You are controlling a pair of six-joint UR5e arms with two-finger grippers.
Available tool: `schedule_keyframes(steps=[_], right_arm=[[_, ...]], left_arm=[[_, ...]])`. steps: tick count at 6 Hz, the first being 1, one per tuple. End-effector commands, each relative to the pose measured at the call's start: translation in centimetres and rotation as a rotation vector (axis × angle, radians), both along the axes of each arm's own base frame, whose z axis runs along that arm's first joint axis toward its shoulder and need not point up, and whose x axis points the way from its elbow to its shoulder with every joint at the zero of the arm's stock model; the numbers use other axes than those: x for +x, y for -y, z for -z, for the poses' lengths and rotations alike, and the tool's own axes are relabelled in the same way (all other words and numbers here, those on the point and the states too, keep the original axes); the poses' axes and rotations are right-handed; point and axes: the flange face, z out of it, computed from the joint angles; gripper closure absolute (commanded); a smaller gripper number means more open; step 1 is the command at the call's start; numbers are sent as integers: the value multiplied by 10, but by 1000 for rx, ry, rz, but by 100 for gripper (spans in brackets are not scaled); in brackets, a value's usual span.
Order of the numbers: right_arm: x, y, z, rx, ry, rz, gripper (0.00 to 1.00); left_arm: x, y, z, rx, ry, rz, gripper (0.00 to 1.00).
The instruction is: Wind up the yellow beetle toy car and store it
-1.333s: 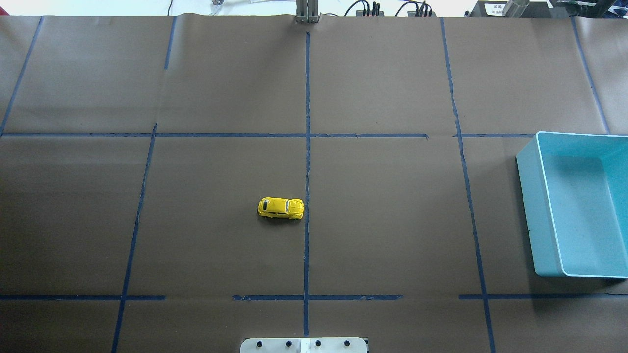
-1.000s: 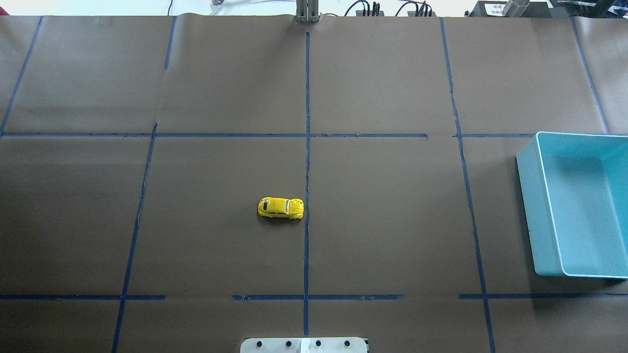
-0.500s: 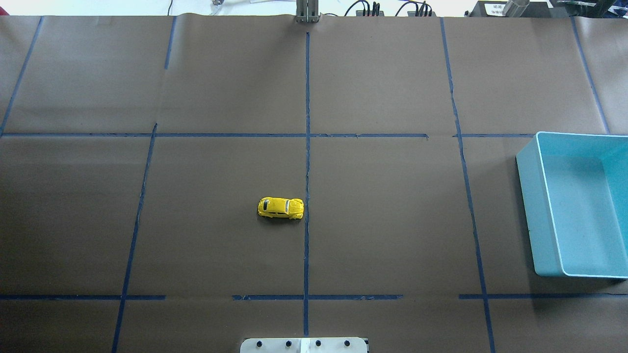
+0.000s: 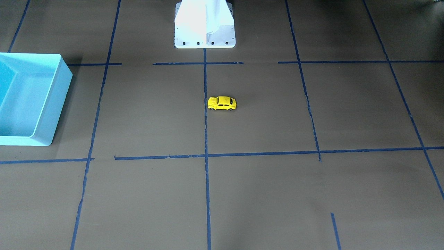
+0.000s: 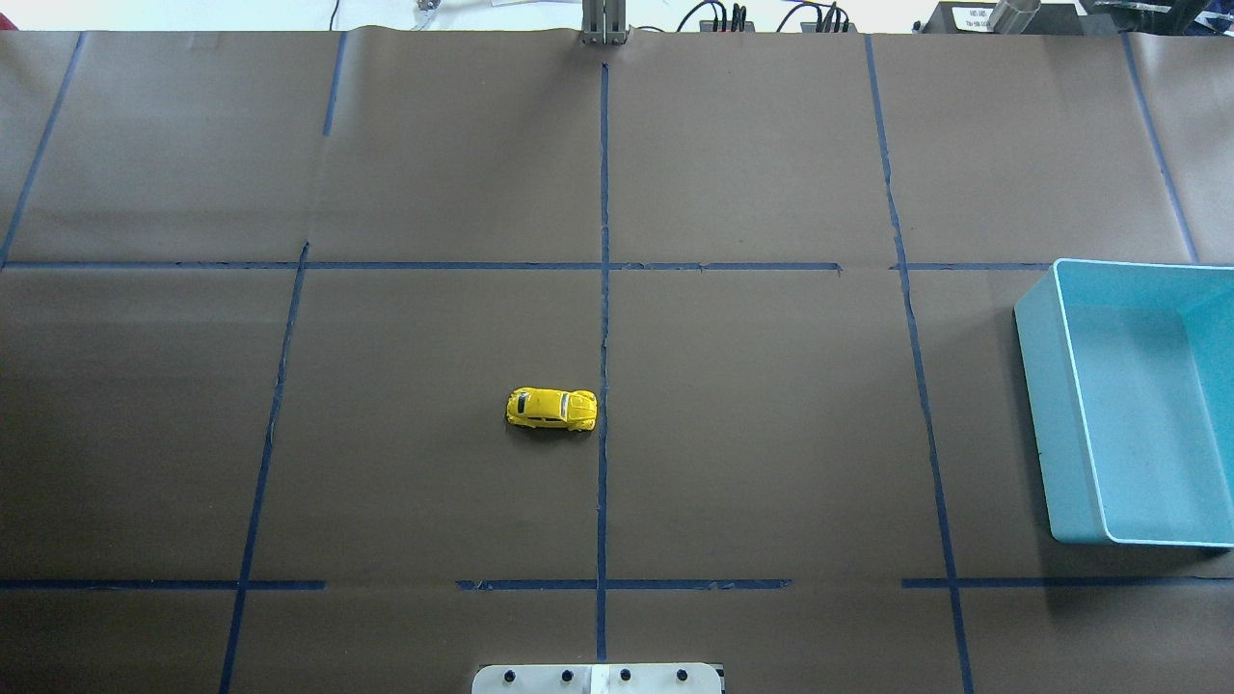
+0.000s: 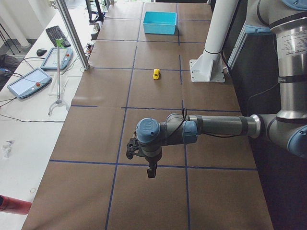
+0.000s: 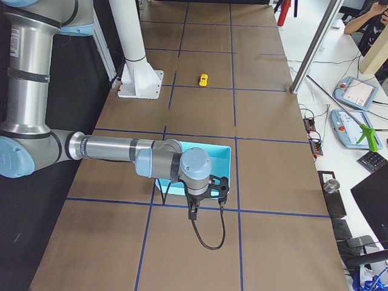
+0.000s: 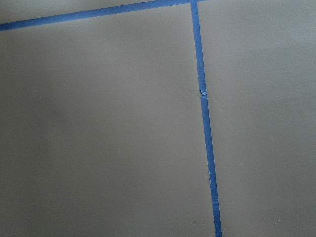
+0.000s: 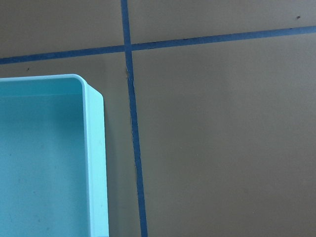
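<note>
Yellow beetle toy car (image 5: 551, 410) shows overhead; only side views show arms (image 6: 220, 127).

- Bare table paper (image 5: 771, 434) surrounds the yellow beetle toy car (image 5: 551, 410) on all sides.
- The turquoise bin (image 5: 1051, 424) stands well apart, toward the robot's right.
- The white base plate (image 4: 204, 34) stands on the car's robot side.

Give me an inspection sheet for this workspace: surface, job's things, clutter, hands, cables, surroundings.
Surface: brown paper on the table, blue tape grid.
Job's things: yellow beetle toy car on its wheels beside the centre tape line, untouched; turquoise bin at the robot's right end, car not inside.
Clutter: nothing seen.
Hands: left hand and right hand hang over the table's ends, away from the car; open or shut, cannot tell.
Cables: black cable loops below the right wrist.
Surroundings: pendant and keyboard on the side bench.
</note>
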Motion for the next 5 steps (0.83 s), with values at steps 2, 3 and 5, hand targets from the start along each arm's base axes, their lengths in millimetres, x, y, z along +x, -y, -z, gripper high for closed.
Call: schedule_keyframes(steps=[2,3,5], right_arm=[[-10,-1,-2,-10,1,49,0],[-17,1,-3,-12,-15,76,0],[-13,0,-3,12,-21,101,0]], left_arm=[[-1,4,2,7,18,-1,0],[-2,5,3,11,33,-3,0],[-2,12,18,48,29,-7,0]])
